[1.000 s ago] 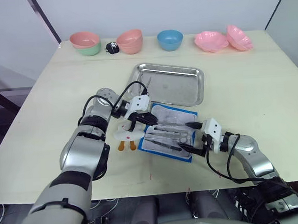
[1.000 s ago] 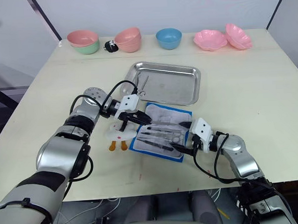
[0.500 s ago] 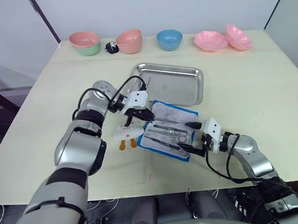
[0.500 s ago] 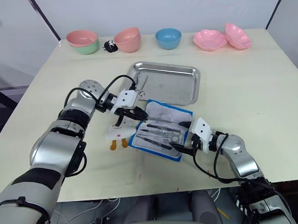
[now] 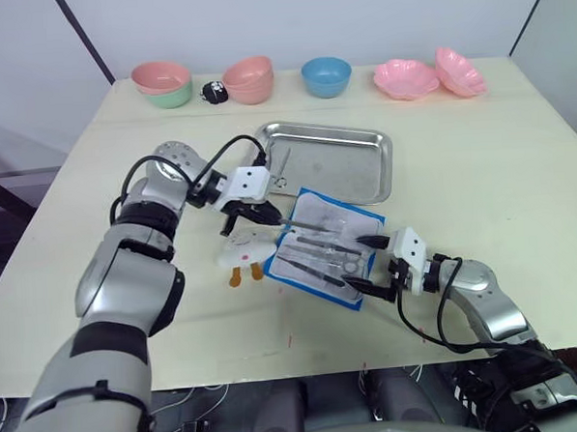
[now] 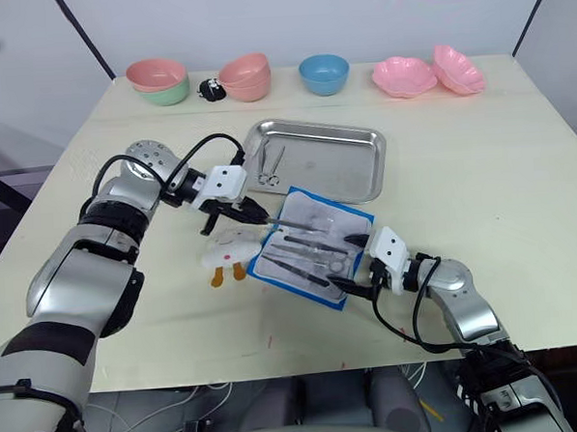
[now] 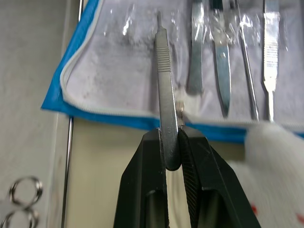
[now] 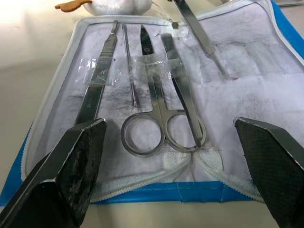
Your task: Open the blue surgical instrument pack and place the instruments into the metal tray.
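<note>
Pale bench | blue surgical instrument pack lies open mid-bench, near side of metal tray | left claw, clamped on a slim handle, has drawn it clear of the lining since a second ago | right claw spread wide at pack's edge | we judge transfer next; scissors already in tray.

It looked like a robot test lab: a plain cream tabletop against bare pale walls, with toy-like plastic bowls lined along its far edge and cables trailing beneath.
</note>
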You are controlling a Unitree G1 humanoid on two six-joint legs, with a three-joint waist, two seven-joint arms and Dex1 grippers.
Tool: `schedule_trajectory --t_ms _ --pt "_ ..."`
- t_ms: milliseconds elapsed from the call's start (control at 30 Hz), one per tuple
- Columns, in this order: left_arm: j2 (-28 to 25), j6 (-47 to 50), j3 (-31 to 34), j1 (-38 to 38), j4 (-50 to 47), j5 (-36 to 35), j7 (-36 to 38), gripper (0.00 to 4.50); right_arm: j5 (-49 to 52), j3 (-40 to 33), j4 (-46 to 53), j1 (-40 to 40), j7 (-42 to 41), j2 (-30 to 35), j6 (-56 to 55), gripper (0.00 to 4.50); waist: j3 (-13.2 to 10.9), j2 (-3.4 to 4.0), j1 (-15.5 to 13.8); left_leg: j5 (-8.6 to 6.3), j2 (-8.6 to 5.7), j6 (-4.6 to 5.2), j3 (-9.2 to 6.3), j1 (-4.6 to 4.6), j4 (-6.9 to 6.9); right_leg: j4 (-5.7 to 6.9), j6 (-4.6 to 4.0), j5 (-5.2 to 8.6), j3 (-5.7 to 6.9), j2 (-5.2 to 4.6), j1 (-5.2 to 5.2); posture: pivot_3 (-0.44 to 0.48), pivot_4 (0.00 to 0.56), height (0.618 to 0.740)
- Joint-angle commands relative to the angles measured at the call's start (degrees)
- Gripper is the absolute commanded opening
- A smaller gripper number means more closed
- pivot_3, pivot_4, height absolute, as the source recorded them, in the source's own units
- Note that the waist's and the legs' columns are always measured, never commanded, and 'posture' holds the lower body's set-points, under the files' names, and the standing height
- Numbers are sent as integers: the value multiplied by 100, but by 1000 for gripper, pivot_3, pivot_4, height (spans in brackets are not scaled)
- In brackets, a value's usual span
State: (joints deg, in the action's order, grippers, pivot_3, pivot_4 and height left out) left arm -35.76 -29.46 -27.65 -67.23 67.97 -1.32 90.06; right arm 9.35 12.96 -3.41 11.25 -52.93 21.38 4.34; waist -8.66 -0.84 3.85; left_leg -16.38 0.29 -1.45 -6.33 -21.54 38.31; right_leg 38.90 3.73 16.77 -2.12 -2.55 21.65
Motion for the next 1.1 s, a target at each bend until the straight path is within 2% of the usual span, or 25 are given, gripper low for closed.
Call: schedule_trajectory --t_ms 33,233,400,500,633,700,767,1000,1100 --pt "-277 -123 -166 -202 -212 -271 244 87 -184 302 -468 -182 -14 -33 227 4500 0 0 6 0 0 0 0 0 0 0 0 0 0 0 0 0 150 740" --pt "-635 4 -415 -245 -387 -686 244 87 -188 295 -481 -181 -28 -35 211 4500 -1 -2 7 0 3 0 -1 0 0 0 0 0 0 3 0 0 150 740" --pt "-835 405 -355 -295 -473 -1210 244 87 -196 305 -484 -189 -40 -41 197 4500 -1 -2 11 0 5 0 -1 0 0 0 0 0 0 6 1 0 150 740" --pt "-661 960 218 -424 -285 -1496 244 87 -203 308 -495 -189 -50 -36 182 4500 -2 -5 7 0 5 0 -1 0 0 0 0 0 0 6 0 0 150 740" --pt "-279 1419 1030 -504 -42 -1475 -174 87 -206 305 -496 -182 -55 -26 181 4500 -2 -9 10 0 5 0 -2 0 1 0 0 1 2 7 0 0 150 740" --pt "-40 1723 1267 -461 -58 -1313 -887 87 -205 301 -488 -186 -57 -20 183 4500 -2 -9 13 0 5 0 -2 0 1 1 0 1 2 7 0 0 150 740" --pt "84 1858 1441 -406 -130 -1185 -1176 87 -205 300 -482 -193 -58 -17 182 4500 -2 -10 13 0 5 0 -5 1 1 1 0 0 2 7 0 0 150 740" --pt "966 3032 1855 -221 -431 -753 -3340 87 -208 296 -467 -189 -55 -5 187 4500 -2 -11 6 0 4 0 -8 0 2 1 0 0 1 7 0 0 150 740" --pt "1346 3652 2032 -240 -493 -614 -4524 87 -208 295 -452 -203 -55 6 187 4500 -2 -11 9 0 4 0 -8 1 2 1 0 0 1 7 0 0 150 740"
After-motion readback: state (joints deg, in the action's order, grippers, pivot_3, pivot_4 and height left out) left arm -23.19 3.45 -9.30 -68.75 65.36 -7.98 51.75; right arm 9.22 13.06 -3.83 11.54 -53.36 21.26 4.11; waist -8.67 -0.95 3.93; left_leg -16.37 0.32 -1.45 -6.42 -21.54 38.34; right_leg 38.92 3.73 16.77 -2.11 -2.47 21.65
